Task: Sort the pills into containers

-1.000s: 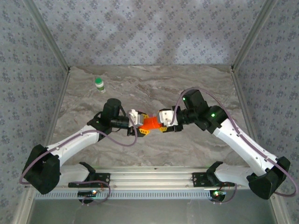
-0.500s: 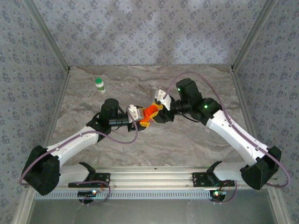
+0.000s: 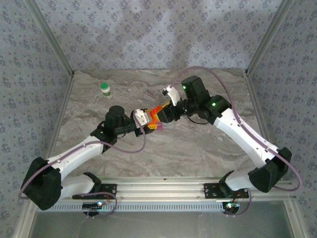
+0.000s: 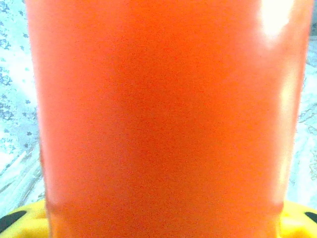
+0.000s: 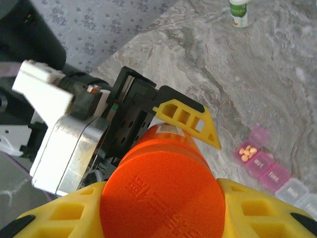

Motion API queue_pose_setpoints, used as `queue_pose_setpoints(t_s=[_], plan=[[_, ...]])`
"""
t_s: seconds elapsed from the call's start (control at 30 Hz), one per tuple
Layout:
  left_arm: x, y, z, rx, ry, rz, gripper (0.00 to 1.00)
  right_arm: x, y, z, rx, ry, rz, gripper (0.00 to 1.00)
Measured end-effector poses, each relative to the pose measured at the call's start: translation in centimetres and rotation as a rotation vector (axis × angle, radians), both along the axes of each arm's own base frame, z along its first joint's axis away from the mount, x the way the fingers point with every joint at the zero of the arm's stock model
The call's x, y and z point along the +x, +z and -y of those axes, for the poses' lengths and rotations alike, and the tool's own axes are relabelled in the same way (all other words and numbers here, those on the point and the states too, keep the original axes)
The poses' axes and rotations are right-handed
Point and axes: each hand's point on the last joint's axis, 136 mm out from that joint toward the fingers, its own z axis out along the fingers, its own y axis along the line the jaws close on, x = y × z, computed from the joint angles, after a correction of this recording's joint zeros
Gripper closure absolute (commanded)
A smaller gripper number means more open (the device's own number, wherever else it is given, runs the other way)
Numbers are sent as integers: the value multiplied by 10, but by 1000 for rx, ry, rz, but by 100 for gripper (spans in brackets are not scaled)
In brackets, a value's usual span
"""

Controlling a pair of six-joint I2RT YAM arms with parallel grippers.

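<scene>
Bottle of orange plastic gripped at both ends: left gripper on body, right gripper on cap. Clear-and-pink strip pill box on table beneath, one lid open.

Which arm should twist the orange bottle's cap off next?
Right, probably: the right gripper grips the cap end-on, while the left gripper clamps the orange bottle around its body, steadying it.

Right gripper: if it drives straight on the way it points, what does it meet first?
The orange bottle, which sits clamped between the right gripper fingers. Right behind it, the left gripper grips the same bottle, so pushing on would probably ram the bottle into it.
</scene>
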Motion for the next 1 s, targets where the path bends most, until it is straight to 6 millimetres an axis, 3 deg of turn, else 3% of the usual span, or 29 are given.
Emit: queue_pose_setpoints(t_s=[0.4,0.53,1.0], plan=[[14,0,-7,15,85,24,100,18,-1,-3,61,-270,-174,82],[14,0,-7,14,87,26,100,20,-1,-2,71,-297,-197,70],[17,6,-7,-4,96,54,100,24,3,1,95,-317,-213,55]])
